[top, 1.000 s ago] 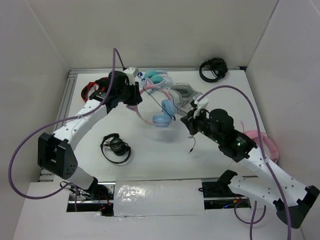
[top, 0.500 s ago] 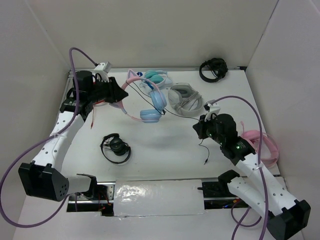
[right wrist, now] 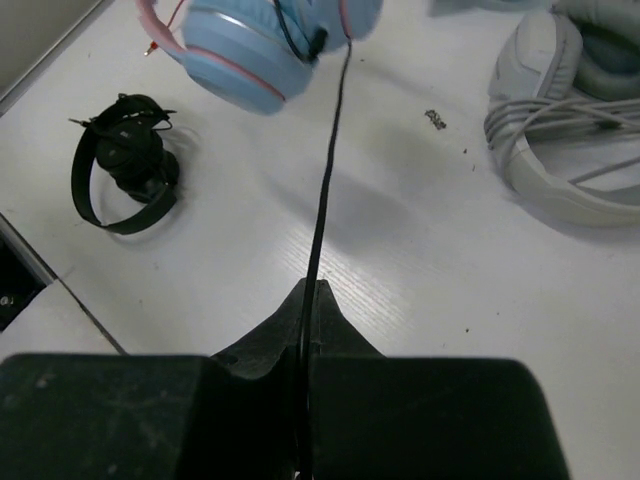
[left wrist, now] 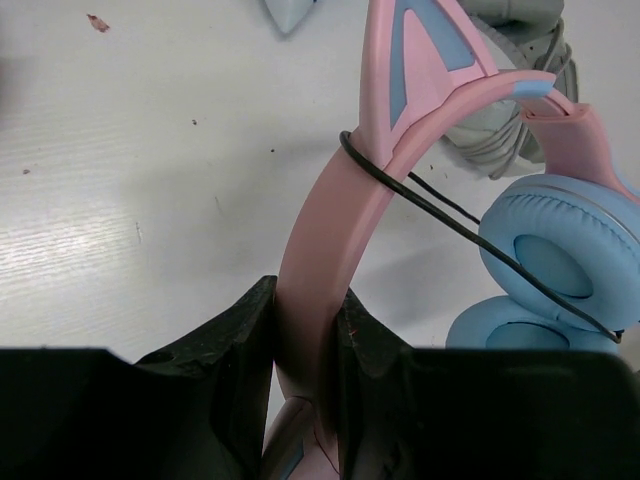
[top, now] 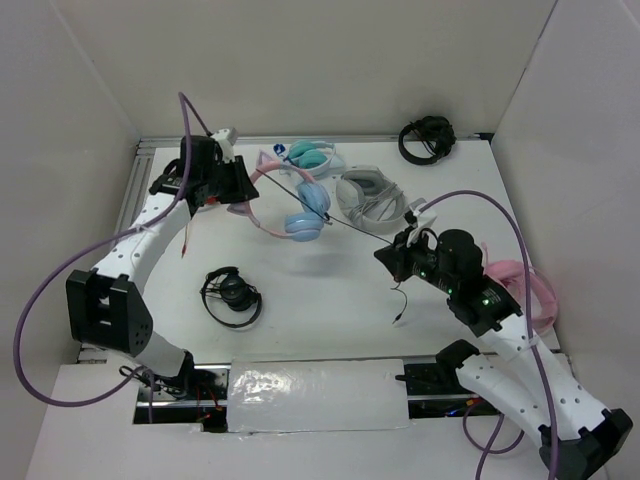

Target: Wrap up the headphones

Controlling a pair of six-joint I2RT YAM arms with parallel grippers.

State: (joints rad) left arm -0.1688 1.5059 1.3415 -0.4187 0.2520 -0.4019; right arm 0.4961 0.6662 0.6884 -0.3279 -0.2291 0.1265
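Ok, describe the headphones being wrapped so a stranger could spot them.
At the table's far left, the left gripper clamps a headband. Those cat-ear headphones have a pink band and light blue cups, unlike the grey pair and teal pair beside them.

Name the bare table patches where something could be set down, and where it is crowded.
Bare table lies front centre, between the small black headphones and the right claw. Another patch: right rear, between the grey headphones and the corner black headset. Crowded: rear middle, around the teal headphones and cat-ear headphones.
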